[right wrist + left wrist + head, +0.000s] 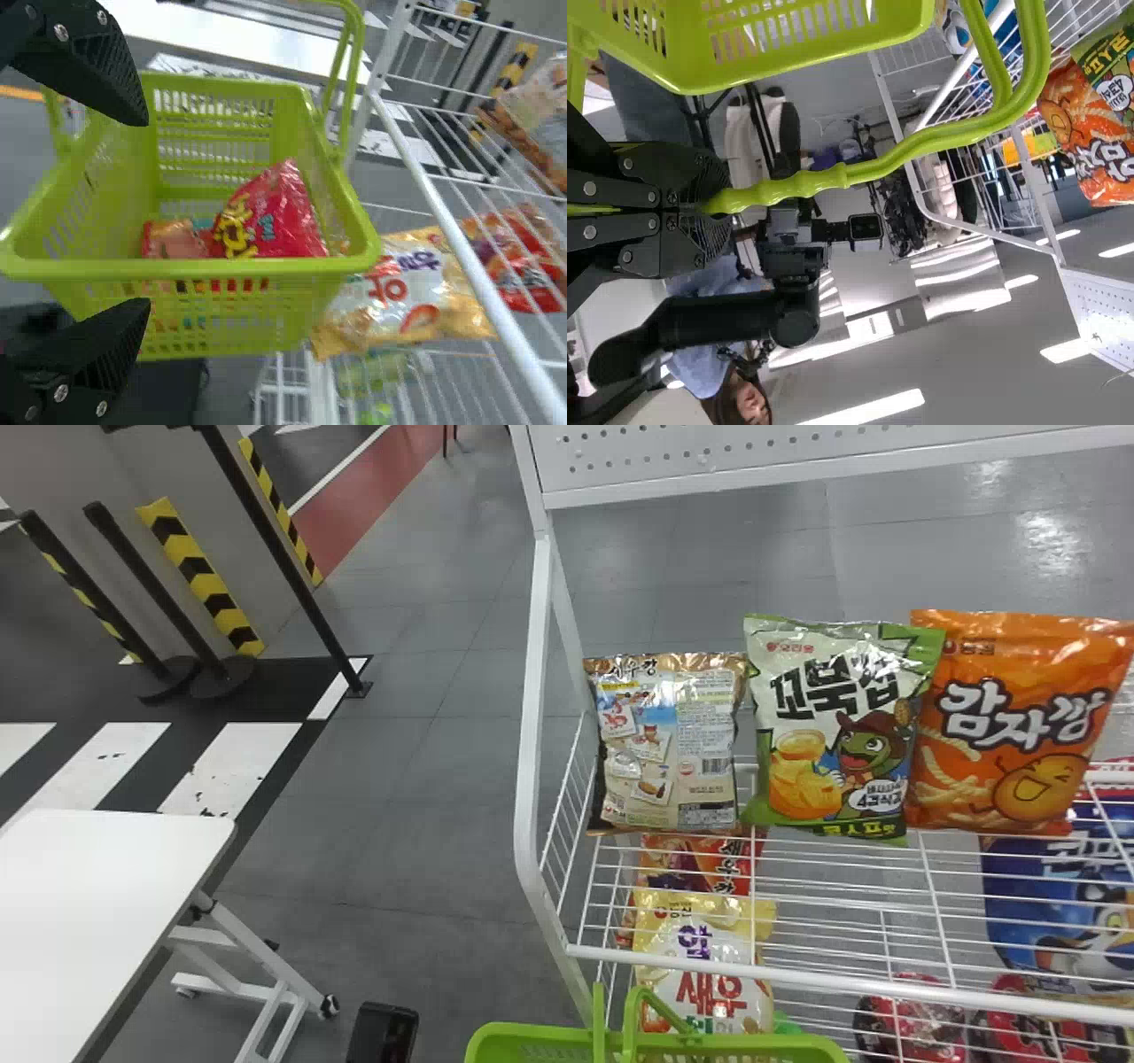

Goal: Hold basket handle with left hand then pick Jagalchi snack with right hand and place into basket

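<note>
Left gripper (710, 202) clenched on the basket handle (824, 180); right gripper (143, 212) empty, fingers spread near the basket (204, 267); red snack bag (273, 217), presumably the Jagalchi, lies inside beside another pack (177, 240); pick and placement judged complete; probably only right-arm clearance remains, handle held.

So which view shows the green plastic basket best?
Right wrist view: it looks into the basket, onto a shiny red bag. The head view catches rim and handle; the left wrist view, one side and gripped handle.
</note>
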`<state>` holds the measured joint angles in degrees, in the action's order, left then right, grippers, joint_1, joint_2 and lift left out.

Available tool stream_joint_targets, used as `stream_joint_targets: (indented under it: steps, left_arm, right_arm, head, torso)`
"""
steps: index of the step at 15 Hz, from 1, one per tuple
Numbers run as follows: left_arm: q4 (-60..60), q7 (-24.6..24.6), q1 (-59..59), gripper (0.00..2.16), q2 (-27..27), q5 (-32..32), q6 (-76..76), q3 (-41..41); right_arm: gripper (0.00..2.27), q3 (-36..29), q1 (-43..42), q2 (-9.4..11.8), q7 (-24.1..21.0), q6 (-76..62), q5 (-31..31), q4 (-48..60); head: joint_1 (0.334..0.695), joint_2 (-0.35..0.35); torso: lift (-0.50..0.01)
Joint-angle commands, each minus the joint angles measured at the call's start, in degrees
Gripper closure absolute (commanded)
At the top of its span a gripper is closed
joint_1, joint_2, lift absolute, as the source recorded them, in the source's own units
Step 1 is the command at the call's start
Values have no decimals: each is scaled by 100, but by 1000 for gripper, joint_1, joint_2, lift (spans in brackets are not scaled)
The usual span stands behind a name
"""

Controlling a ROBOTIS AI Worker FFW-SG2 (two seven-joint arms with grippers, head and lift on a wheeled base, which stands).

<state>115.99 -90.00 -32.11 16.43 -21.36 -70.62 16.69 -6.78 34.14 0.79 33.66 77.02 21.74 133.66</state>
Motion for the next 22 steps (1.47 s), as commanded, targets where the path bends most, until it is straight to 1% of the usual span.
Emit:
stream_joint_targets:
  steps: [1, 2, 3, 6, 7, 8, 10, 11, 13, 14, 15, 17, 18, 19, 22]
  left_arm:
    - [-33, -57, 3, 2138, -8, 9, 0, -8]
    - [-59, -57, 12, 2138, -17, 0, 0, -8]
    - [-77, -57, 12, 2138, -17, 9, 17, -8]
    - [-103, -57, 12, 2138, -17, 9, 17, -8]
    - [-112, -57, 12, 2138, -17, 9, 35, -8]
    - [-121, -57, 3, 2138, -17, 9, 35, -8]
    - [-129, -57, 3, 2138, -17, 9, 35, -8]
    - [-129, -57, 3, 2138, -17, 9, 35, -8]
    - [-147, -57, 3, 2138, -17, 9, 35, -8]
    - [-147, -57, 12, 2138, -17, 9, 52, -8]
    - [-156, -57, 3, 2138, -26, 9, 52, -8]
    - [-147, -57, 12, 2138, -17, 9, 52, -8]
    - [-156, -57, 3, 2138, -17, 9, 52, -8]
    - [-156, -57, 3, 2138, -8, 9, 52, -8]
    - [-165, -57, 12, 2138, 9, 9, 52, -8]
  right_arm:
    - [90, 89, 480, -9, -61, -2256, -398, -59]
    - [90, 142, 585, -26, -105, -2977, -548, -174]
    - [93, 142, 664, -26, -123, -3610, -583, -332]
    - [93, 221, 770, -35, -281, -4858, -776, -780]
    - [93, 318, 822, -35, -386, -5491, -987, -965]
    - [93, 406, 849, -44, -430, -6053, -1163, -1140]
    - [93, 599, 919, -44, -676, -6792, -1392, -1457]
    - [93, 722, 998, -44, -870, -7213, -1515, -1562]
    - [93, 1012, 1174, -44, -1503, -8215, -1901, -1808]
    - [93, 1091, 1218, -44, -1784, -8637, -1980, -1931]
    - [93, 1171, 1262, -44, -1968, -9059, -1989, -2063]
    - [93, 1276, 1315, -44, -2311, -9481, -2147, -2195]
    - [93, 1267, 1323, -44, -2425, -9622, -2191, -2274]
    - [93, 1223, 1315, -44, -2417, -9639, -2191, -2336]
    - [90, 1012, 1288, -44, -2127, -9657, -2200, -2397]
  head:
    - [695, 300]
    - [695, 227]
    - [695, 189]
    - [695, 117]
    - [695, 91]
    - [695, 79]
    - [695, 64]
    - [695, 62]
    - [695, 61]
    - [695, 61]
    - [695, 60]
    - [695, 61]
    - [695, 62]
    - [695, 59]
    - [695, 56]
  torso:
    - [-9]
    - [-9]
    - [-9]
    - [-9]
    - [-9]
    - [-9]
    - [-9]
    - [-9]
    - [-9]
    - [-9]
    - [-9]
    - [-9]
    - [-9]
    - [-9]
    - [-9]
